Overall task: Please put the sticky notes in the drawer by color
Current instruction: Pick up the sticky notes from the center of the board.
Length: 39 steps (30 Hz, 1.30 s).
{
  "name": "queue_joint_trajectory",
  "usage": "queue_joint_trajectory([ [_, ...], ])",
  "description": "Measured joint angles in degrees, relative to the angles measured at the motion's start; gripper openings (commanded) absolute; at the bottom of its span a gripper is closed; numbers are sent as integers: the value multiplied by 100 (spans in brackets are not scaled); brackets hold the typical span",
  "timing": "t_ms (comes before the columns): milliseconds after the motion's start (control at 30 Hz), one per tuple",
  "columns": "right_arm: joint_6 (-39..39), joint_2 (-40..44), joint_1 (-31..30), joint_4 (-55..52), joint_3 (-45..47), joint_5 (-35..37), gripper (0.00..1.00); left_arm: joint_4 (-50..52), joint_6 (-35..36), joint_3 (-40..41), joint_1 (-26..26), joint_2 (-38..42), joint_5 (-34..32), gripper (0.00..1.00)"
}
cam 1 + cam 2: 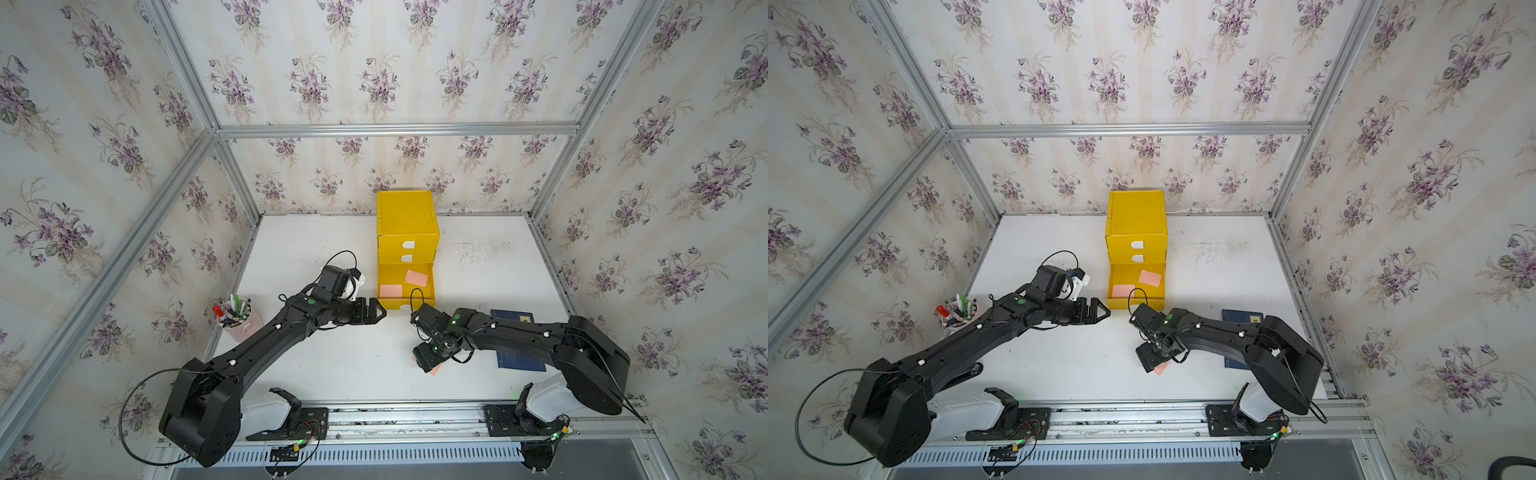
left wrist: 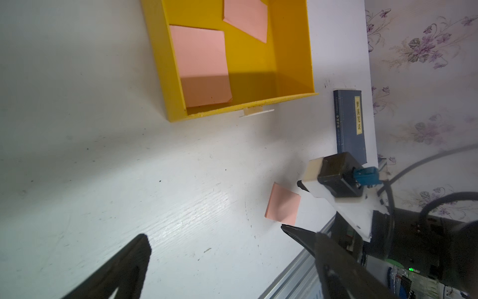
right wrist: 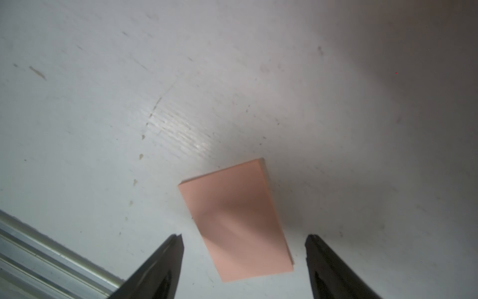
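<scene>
The yellow drawer (image 1: 407,224) (image 1: 1136,216) stands at the back of the table, its bottom tray (image 1: 432,286) (image 2: 297,51) pulled out. Two pink sticky notes (image 1: 416,277) (image 1: 390,291) (image 2: 200,64) lie in the tray. A third pink sticky note (image 3: 238,220) (image 2: 283,205) (image 1: 1160,368) lies flat on the table. My right gripper (image 3: 244,236) (image 1: 430,362) hangs open over it, a finger on each side, touching nothing. My left gripper (image 1: 380,312) (image 2: 214,232) is open and empty, level with the tray's front left corner. No yellow or blue notes show.
A dark blue book (image 1: 519,340) (image 2: 350,124) lies under the right arm near the right wall. A pink cup of pens (image 1: 239,320) stands by the left wall. An aluminium rail (image 1: 395,415) runs along the table's front edge.
</scene>
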<state>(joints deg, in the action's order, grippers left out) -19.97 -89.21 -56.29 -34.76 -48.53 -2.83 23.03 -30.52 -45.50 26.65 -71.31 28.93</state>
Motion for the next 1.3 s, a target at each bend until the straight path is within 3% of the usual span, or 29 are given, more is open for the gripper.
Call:
queue_joint_trajectory([
  [267, 85, -83, -44, -46, 48, -46, 77, 68, 17, 140, -13, 4, 46, 97],
  [567, -2, -341, -522, -326, -216, 28, 72, 72, 35, 166, -15, -13, 96, 97],
  [1067, 85, -977, -551, -866, -686, 177, 66, 155, 33, 352, -116, 98, -52, 97],
  [1300, 28, -850, -542, -750, -590, 186, 70, 151, 33, 372, -122, 98, -48, 97],
])
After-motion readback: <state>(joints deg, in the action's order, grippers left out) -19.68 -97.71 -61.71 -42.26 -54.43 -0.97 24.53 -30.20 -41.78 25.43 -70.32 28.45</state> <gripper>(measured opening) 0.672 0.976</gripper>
